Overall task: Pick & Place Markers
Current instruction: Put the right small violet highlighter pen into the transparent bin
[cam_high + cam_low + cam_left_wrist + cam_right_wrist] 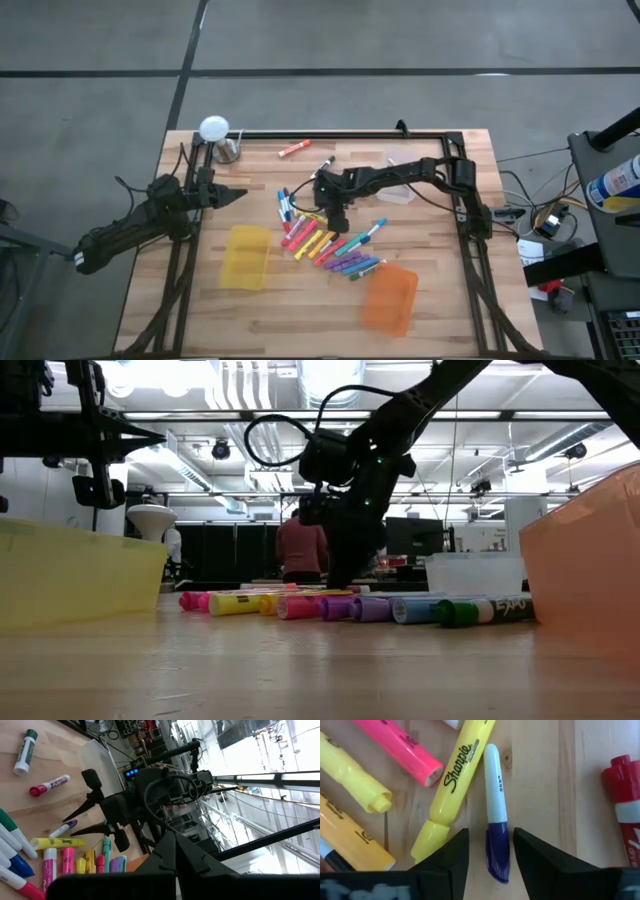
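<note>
The left pincer (pixel 238 194) hangs pressed together over the worktop's (pixel 440 290) left side, above the yellow bin (pixel 246 257). At centre the markers (pixel 330 245) lie scattered between that bin and the orange bin (pixel 390 298). The right pincer (pixel 490 851) has its fingers apart, straddling the purple-capped white marker (pixel 496 840) beside a yellow highlighter (pixel 452 782), not clamped.

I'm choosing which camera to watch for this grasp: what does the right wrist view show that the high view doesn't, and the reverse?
Only the right wrist view shows the right gripper open, straddling a small white marker with a purple cap beside a yellow Sharpie highlighter.

Only the high view shows the yellow bin, the orange bin and the left gripper, waiting off to the side.

Both show the marker pile and the wooden table.
</note>
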